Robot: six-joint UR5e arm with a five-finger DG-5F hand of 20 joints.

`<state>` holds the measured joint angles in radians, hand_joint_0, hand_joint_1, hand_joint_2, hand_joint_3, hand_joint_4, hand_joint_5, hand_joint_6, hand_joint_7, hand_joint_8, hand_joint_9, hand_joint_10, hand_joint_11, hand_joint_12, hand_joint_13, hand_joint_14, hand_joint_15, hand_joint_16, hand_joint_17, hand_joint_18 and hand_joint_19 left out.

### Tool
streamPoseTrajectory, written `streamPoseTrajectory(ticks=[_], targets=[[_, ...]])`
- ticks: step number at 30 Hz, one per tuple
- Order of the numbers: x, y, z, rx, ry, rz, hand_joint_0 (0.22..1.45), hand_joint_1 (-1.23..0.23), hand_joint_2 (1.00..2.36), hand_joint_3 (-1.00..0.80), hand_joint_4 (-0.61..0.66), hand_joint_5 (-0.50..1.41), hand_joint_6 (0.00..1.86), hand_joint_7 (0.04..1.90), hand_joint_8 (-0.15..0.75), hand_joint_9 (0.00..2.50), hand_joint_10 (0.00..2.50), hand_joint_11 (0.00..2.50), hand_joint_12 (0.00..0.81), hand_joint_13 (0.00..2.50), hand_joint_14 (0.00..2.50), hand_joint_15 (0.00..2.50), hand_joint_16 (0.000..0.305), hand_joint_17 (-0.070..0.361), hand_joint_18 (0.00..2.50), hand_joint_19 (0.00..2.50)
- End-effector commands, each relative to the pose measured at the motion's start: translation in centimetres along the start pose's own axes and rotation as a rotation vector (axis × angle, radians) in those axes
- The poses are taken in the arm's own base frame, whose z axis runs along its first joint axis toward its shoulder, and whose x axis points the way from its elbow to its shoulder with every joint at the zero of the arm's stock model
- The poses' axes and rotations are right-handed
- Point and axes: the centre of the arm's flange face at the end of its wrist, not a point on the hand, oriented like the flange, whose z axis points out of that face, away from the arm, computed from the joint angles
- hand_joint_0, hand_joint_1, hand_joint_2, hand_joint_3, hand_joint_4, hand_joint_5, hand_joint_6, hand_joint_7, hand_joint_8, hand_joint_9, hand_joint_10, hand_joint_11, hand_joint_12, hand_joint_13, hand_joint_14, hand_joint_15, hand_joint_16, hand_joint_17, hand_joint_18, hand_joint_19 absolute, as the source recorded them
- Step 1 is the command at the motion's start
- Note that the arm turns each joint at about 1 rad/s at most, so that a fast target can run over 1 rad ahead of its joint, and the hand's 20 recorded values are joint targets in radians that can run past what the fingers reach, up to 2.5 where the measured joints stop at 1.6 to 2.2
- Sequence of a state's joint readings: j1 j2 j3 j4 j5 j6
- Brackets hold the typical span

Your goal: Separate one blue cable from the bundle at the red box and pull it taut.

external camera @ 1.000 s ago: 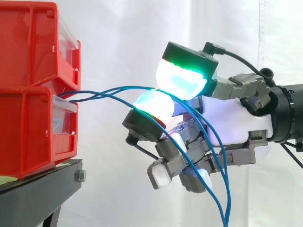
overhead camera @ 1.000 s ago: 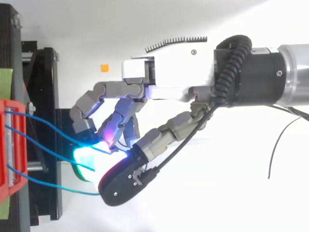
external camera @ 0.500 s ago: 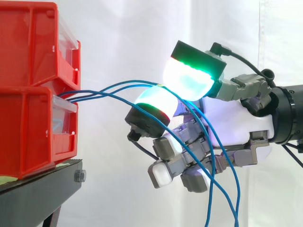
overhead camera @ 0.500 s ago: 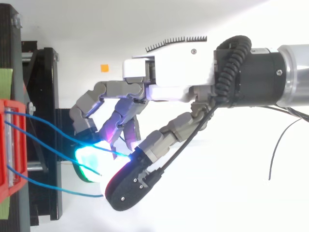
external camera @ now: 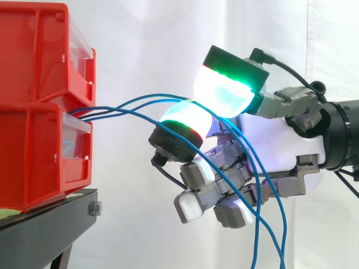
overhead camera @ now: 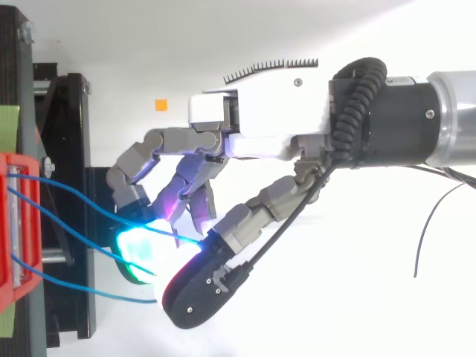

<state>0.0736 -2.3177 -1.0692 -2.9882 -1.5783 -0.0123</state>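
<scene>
Fingers [external camera: 224, 92] of the hand [external camera: 280, 140] are curled, and two of the big glowing pads close against each other at the centre of the side view. One blue cable [external camera: 160, 96] arcs up from the left and runs into the spot where those two pads meet, so it looks pinched between them (the contact itself is hidden by the glow). The upper pad shines cyan with a green edge. The lower pad, just below and to its left, shows green and red along its dark backing. The remaining fingers are folded under the palm toward the lower centre of the frame.

The pinched cable is bowed between box and pads, not straight. It starts at the left edge, where the bundle leaves the top of the lower red box [external camera: 33, 157], under a second red box [external camera: 33, 50] stacked on it. Both boxes sit on the black stand [external camera: 50, 224] at lower left. The other blue cables [overhead camera: 97, 292] pass beside and below the pads, cross in front of the folded fingers and hang off the bottom right of the side view. From above, all of them fan out from the red box at the left edge toward the hand.
</scene>
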Motion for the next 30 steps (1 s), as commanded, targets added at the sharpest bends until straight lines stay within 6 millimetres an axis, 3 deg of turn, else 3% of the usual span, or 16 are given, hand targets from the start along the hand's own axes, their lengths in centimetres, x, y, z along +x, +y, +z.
streamPoseTrajectory(ticks=[1,23,30], targets=[[0.00,-0.01,0.00,0.000,0.000,0.000,0.62,-0.76,1.01,-0.29,-0.05,-0.18,0.85,1.31,0.308,0.86,0.03,0.82,0.353,0.67,0.02,0.57,0.046,0.103,0.77,0.97],[0.02,0.03,0.05,-0.004,0.002,-0.002,0.58,-0.45,1.01,-0.16,-0.01,-0.16,0.83,1.23,0.342,0.87,0.02,0.78,0.378,0.62,0.02,0.53,0.055,0.123,0.73,0.97],[0.02,0.02,0.04,-0.003,0.002,-0.003,0.59,-0.42,1.01,-0.16,0.02,-0.15,0.81,1.23,0.340,0.88,0.02,0.77,0.374,0.61,0.02,0.52,0.053,0.120,0.71,0.97]])
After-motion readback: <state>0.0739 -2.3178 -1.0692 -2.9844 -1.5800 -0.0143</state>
